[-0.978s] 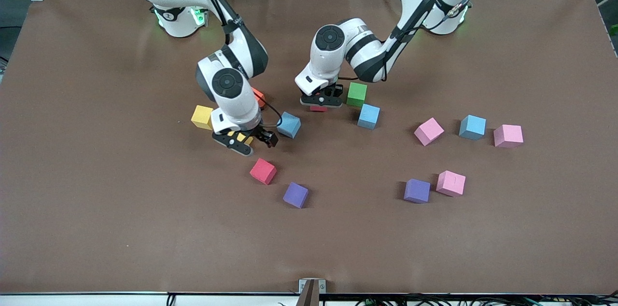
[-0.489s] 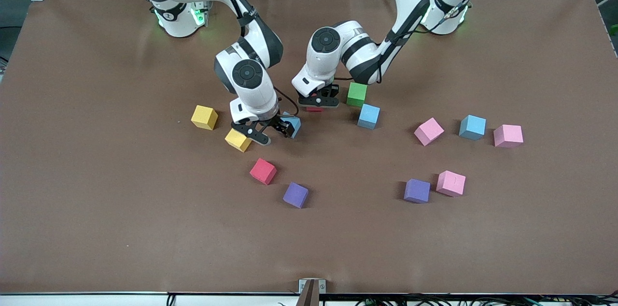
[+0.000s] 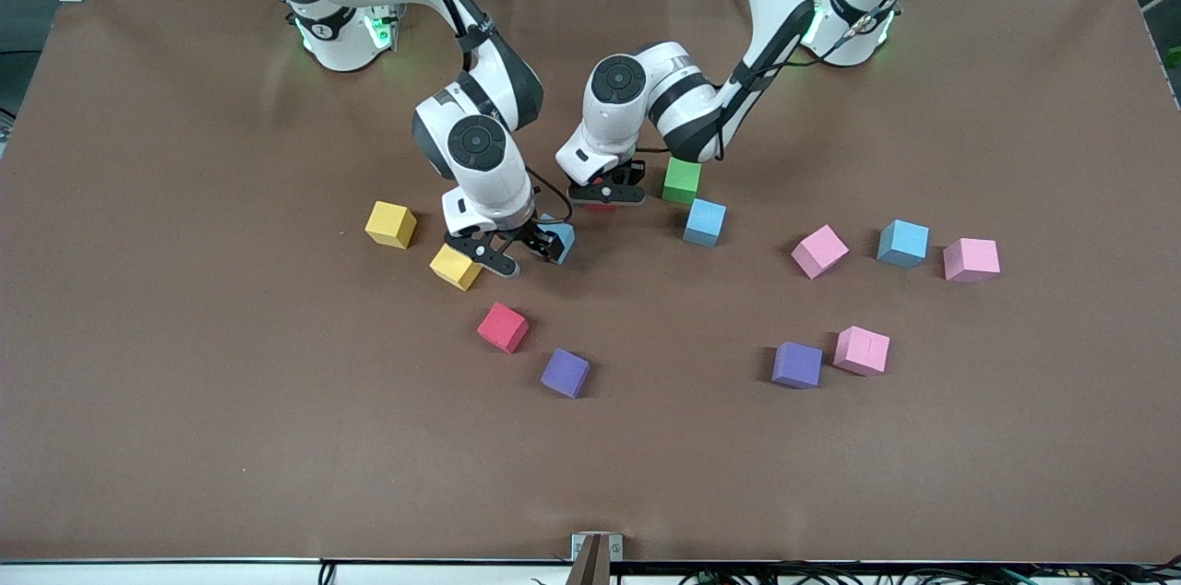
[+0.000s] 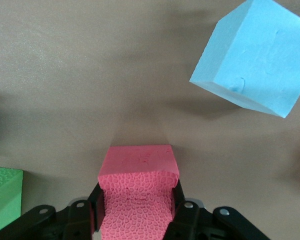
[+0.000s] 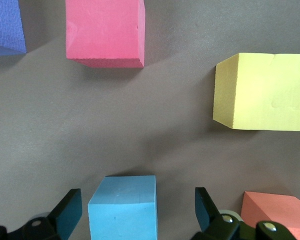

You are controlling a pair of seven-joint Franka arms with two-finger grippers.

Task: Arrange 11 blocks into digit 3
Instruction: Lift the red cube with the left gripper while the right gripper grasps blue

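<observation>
Left gripper [image 4: 135, 220]: jaws clenching red block [image 4: 137, 192]. Right gripper [image 5: 135, 210]: jaws standing released, straddling light blue block [image 5: 122, 205].

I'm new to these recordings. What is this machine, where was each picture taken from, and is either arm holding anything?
Two white robot arms stand at a brown table, each ending in a two-fingered hand. One picture looks down from a high camera facing the arms; the other two come from cameras on the arms' wrists. Loose foam blocks lie scattered: yellow, red, purple, pink, light blue, green. No digit is built yet. The left hand is shut on a red block, low over the table beside the green block; its wrist picture shows the block between the fingers. The right hand is open, its fingers either side of a light blue block, not closed on it, with a yellow block beside it.
</observation>
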